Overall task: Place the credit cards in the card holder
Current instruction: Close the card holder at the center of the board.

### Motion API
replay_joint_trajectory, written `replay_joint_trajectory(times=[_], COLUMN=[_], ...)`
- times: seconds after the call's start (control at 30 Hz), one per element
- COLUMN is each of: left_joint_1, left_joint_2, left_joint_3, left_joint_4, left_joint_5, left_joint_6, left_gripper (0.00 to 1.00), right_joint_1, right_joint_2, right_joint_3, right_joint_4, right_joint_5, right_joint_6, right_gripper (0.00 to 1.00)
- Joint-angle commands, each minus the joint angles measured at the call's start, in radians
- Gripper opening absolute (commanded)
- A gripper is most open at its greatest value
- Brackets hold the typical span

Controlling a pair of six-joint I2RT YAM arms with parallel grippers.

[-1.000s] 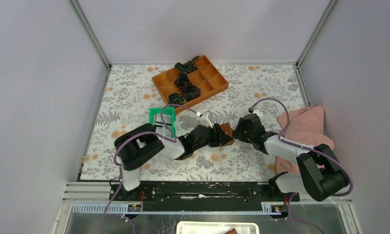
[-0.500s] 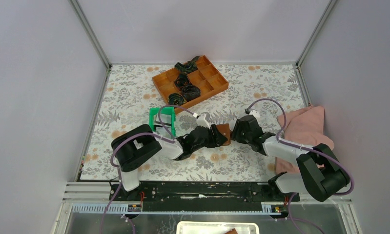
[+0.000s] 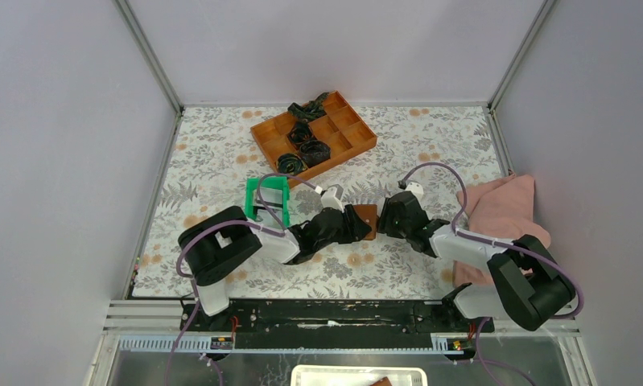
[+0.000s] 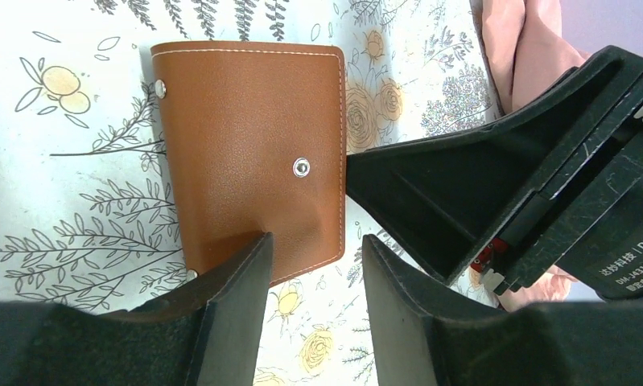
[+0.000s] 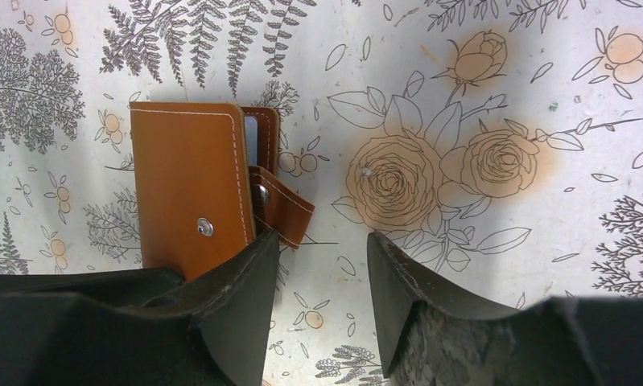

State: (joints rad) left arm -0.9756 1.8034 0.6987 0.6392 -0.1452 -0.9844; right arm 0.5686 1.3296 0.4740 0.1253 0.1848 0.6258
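The card holder point(image 3: 366, 219) lies folded on the floral table point(image 3: 221, 161) at the centre of the top view, between the two grippers. The left gripper point(image 4: 314, 241) stands wide and holds nothing, with one finger over the holder's lower edge. The right gripper point(image 5: 323, 237) is likewise wide and empty, one finger beside the loose snap tab point(image 5: 284, 205). A pale credit card point(image 5: 257, 129) peeks from the holder's side.
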Motion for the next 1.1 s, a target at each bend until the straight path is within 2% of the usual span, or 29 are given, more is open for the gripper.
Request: replay_joint_trajectory(times=[0.0, 0.5, 0.9, 1.07], left_joint_1=[-0.005, -0.005, -0.003, -0.002], left_joint_2=[-0.03, -0.055, -0.075, -0.072], left_joint_3=[-0.027, -0.045, -0.062, -0.065], left_joint_4=[-0.005, -0.006, -0.007, -0.012], left_joint_5=[-0.037, -0.056, -0.084, -0.089], left_joint_6=[0.02, 0.013, 0.01, 0.01], left_gripper=[0.53, 0.54, 0.55, 0.55], right_joint_1=[0.033, 0.095, 0.112, 0.115], right_joint_2=[0.032, 0.071, 0.001, 0.025], right_joint_3=[0.012, 0.019, -0.003, 0.004], right_joint_4=[-0.04, -0.043, -0.075, -0.07], right_joint_5=[-0.004, 0.026, 0.038, 0.035], right_joint_6=[0.011, 0.025, 0.031, 0.028], right_gripper=[0.52, 0.53, 0.53, 0.53])
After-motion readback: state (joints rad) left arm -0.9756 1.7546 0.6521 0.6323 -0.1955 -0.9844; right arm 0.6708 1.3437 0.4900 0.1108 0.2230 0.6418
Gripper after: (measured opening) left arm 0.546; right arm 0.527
